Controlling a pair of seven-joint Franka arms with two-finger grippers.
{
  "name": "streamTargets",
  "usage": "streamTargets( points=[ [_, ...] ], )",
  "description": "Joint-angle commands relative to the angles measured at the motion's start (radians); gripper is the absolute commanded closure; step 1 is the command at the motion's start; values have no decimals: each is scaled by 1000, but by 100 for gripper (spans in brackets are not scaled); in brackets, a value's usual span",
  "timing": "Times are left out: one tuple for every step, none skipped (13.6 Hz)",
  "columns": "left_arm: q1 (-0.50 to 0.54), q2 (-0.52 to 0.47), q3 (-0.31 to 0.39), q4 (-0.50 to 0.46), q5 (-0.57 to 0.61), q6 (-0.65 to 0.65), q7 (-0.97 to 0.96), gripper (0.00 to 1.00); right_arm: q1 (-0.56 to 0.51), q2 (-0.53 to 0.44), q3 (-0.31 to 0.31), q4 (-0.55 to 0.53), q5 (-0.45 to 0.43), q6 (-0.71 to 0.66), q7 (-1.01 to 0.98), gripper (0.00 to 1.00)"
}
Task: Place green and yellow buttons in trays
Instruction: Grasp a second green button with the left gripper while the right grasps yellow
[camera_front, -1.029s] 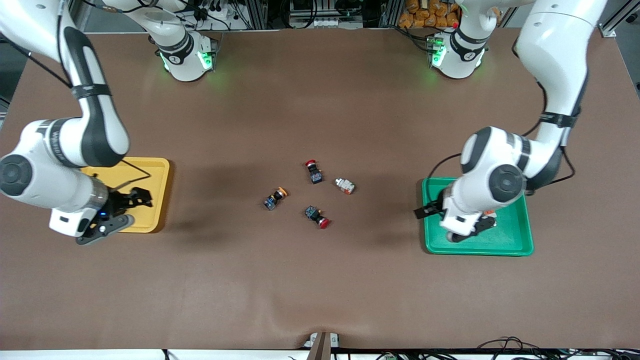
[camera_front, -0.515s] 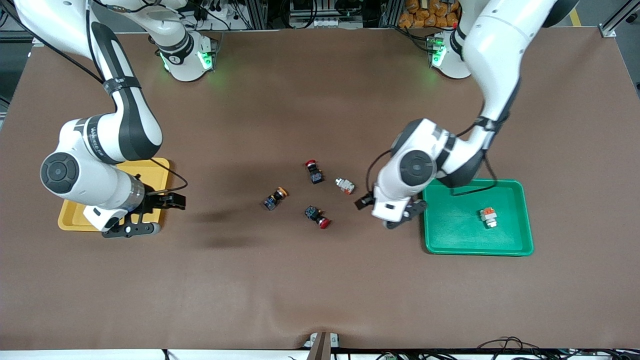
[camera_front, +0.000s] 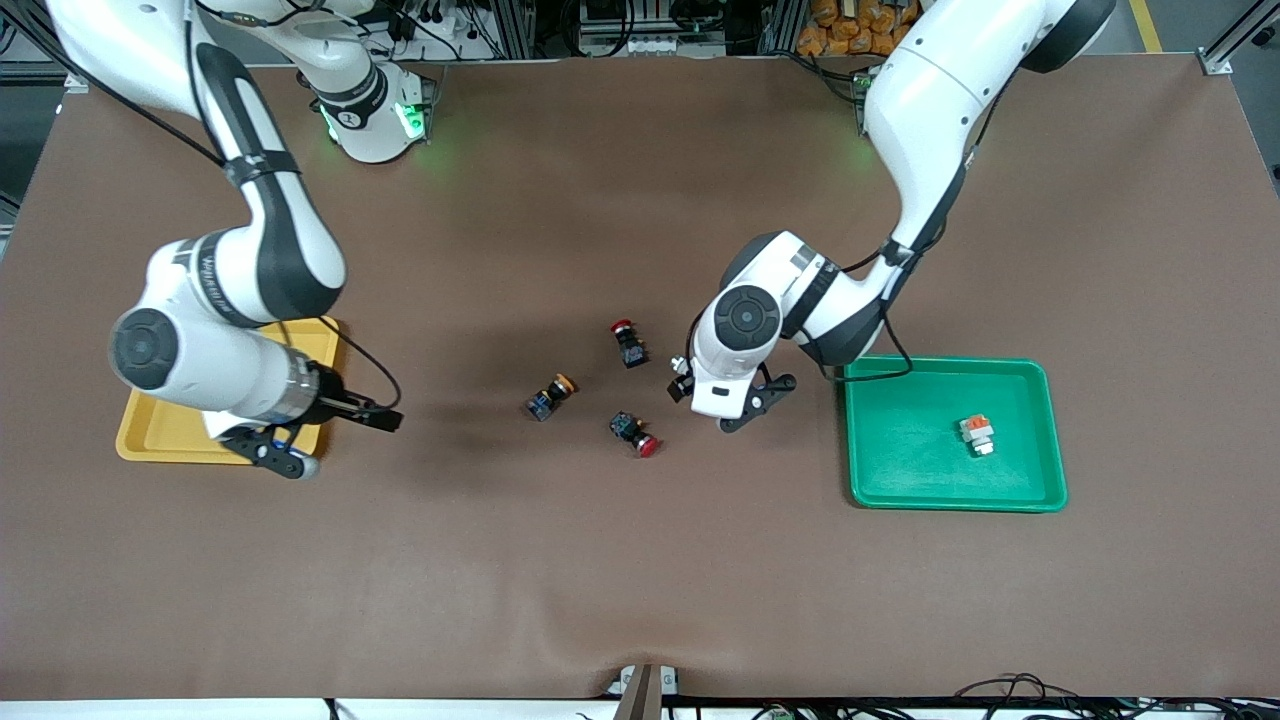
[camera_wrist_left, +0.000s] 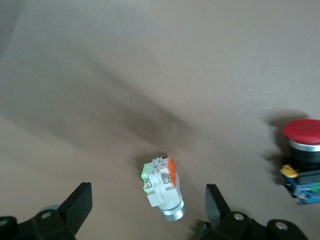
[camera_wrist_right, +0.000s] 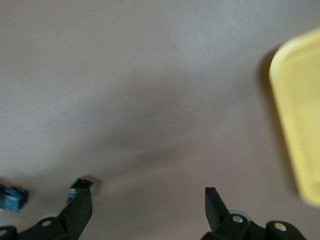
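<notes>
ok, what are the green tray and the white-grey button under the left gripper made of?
Green rectangular tray: looks like moulded plastic, smooth uniform colour, rounded corners, faint sheen. White-grey blocky button: apparently a plastic body with orange and green inserts; its shiny silver end ring may be metal.

Your left gripper (camera_wrist_left: 145, 212), jaws spread, has bare table around the white button (camera_wrist_left: 162, 187); only the red button (camera_wrist_left: 304, 152) crowds one side.

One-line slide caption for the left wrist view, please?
Open left gripper hovers over a white-grey button lying on the brown table, a red-capped button beside it.
</notes>
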Motion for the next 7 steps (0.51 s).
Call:
streamTargets(
  points=[
    [-10, -8, 11, -53, 24, 73, -104, 0, 72, 47, -9, 23, 26, 13, 180, 0],
    [-20, -4, 11, -56, 22, 91, -135, 0, 106, 52, -10, 23, 24, 31, 264, 0],
    [-28, -2, 11, -68, 22, 117, -159, 0, 126, 67, -10, 23, 24, 59, 359, 0],
    [-27, -2, 11, -82, 22, 139, -175, 0, 137, 84, -9, 23, 27, 83, 428, 0],
    [-28, -2, 11, -91, 22, 148, -186, 0, 172, 113, -7, 23, 38, 100, 495, 0],
    [-33, -2, 11, -99, 22, 150, -196, 0, 230, 134, -10, 20, 45, 135, 566, 0],
    [-34, -4, 12, -107, 22, 150, -199, 0, 258, 147, -12, 15, 42, 180, 623, 0]
  ],
)
